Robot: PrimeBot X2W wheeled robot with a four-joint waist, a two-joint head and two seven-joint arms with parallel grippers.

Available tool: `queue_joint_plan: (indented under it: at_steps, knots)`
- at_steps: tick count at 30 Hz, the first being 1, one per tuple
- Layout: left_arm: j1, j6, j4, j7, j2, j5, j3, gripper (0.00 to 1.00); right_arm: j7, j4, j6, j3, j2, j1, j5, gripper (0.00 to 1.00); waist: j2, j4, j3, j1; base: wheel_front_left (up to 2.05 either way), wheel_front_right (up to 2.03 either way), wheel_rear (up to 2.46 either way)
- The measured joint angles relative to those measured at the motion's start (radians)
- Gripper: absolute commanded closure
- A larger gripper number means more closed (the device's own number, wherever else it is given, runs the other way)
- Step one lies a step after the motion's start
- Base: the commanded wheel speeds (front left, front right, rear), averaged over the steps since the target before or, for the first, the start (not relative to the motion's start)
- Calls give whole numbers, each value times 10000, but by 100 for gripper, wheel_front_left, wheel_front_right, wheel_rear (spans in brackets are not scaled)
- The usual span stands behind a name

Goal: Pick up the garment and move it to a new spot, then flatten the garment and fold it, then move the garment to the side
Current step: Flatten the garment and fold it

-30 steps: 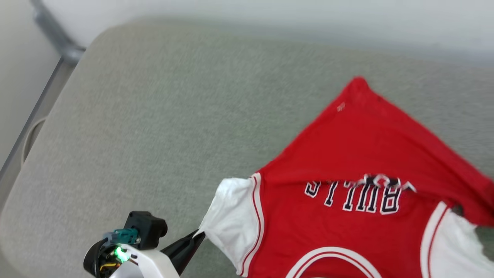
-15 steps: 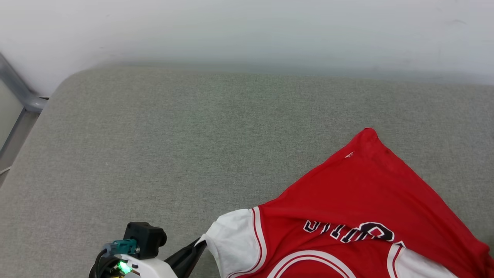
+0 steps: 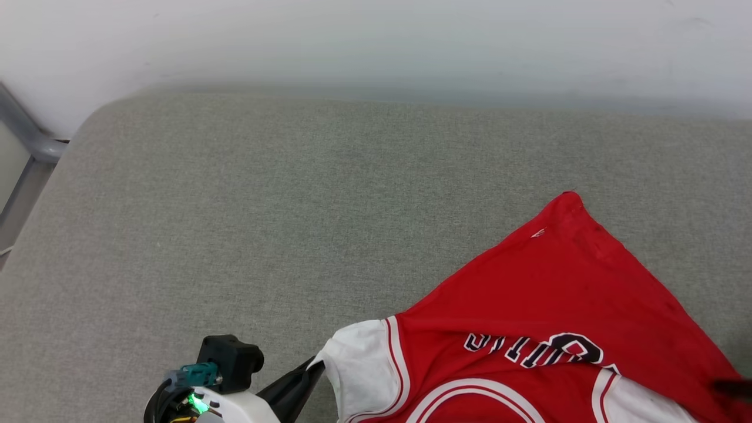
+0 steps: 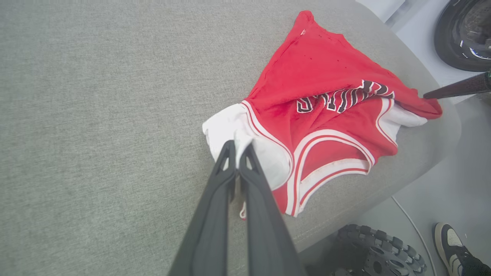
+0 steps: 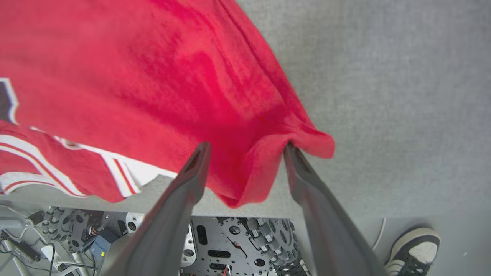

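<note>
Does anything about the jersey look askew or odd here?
Yes. The garment lies crooked and rumpled on the grey cushion: a red fold covers part of its lettering, and one red corner lies bunched at the cushion's edge between the fingers of the open right gripper. The left gripper pinches a white sleeve.

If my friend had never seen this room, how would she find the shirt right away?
Look at the big grey-green cushion below the pale wall. Near its front right corner lies the garment, crumpled, with the left gripper pinching one sleeve. It is the only bright red thing on the cushion, with white sleeves and black-and-white letters.
</note>
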Motion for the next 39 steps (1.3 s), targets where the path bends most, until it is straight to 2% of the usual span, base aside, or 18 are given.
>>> queue_joint_plan:
  at_steps: [7,13,20,30,39]
  knots:
    - [-86,42,-418,0,-2,163,-46,100,704,-1313,0,539,-121,-1435,470,0,0,221,320,0,0,0,0]
    - [-356,25,-604,15,-27,324,-140,100,1129,-1582,0,1275,109,-2779,180,0,0,620,839,1,0,0,0]
    - [-780,-176,-539,-4,-276,412,-274,100,1162,-554,0,1682,301,-4172,-838,0,0,1377,1516,2,0,0,0]
    - [-1281,-491,-309,-211,-656,487,-500,100,543,1352,0,1590,-61,-5494,-2105,0,0,2501,2537,2,0,0,0]
    - [-1504,-685,-98,-345,-909,485,-608,100,234,2084,0,1664,-282,-5962,-2449,0,-1,3005,3033,1,0,0,0]
